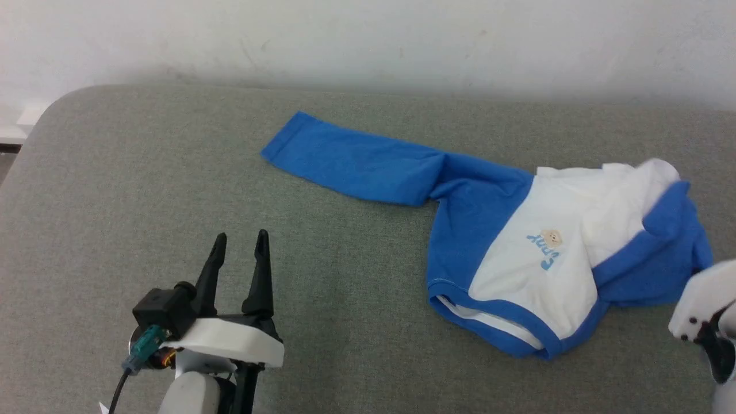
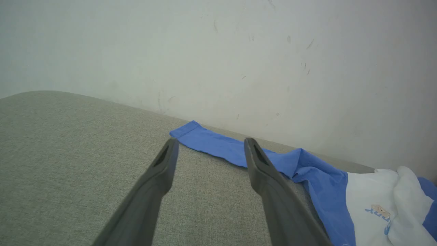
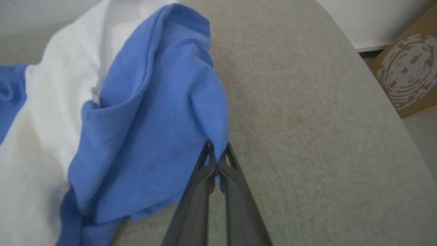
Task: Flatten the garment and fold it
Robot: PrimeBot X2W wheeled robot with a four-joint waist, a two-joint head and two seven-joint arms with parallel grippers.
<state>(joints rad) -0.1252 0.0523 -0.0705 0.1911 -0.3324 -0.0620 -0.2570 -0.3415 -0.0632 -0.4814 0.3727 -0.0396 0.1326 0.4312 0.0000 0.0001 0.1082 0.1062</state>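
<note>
One garment (image 1: 517, 253), one grey padded surface (image 1: 144, 172), two grippers.

Garment: sits in the 3 o'clock half of the surface in the head view, and is not flat. Its long axis runs roughly 10 o'clock to 4 o'clock. The stretched blue sleeve (image 1: 356, 164) lies smooth, with its cuff (image 1: 284, 138) pointing to 10 o'clock. The white body with the chest print sits mid-axis, partly folded on itself. The second blue sleeve (image 1: 667, 247) is bunched at the 3 o'clock end.

Right gripper (image 3: 217, 147): fingers pinched together at an edge of the bunched sleeve, with nothing between the tips.

Left gripper (image 1: 241, 236): jaws spread wide and empty, over bare surface at 7 o'clock in the head view, well apart from the cloth. From it the cuff lies at about 1 o'clock and the body at 3 o'clock.

Judgement: the right arm is nearer. The coming move probably opens the right gripper, leaving the bunched sleeve where it is. Nothing pins the 10 o'clock end.
</note>
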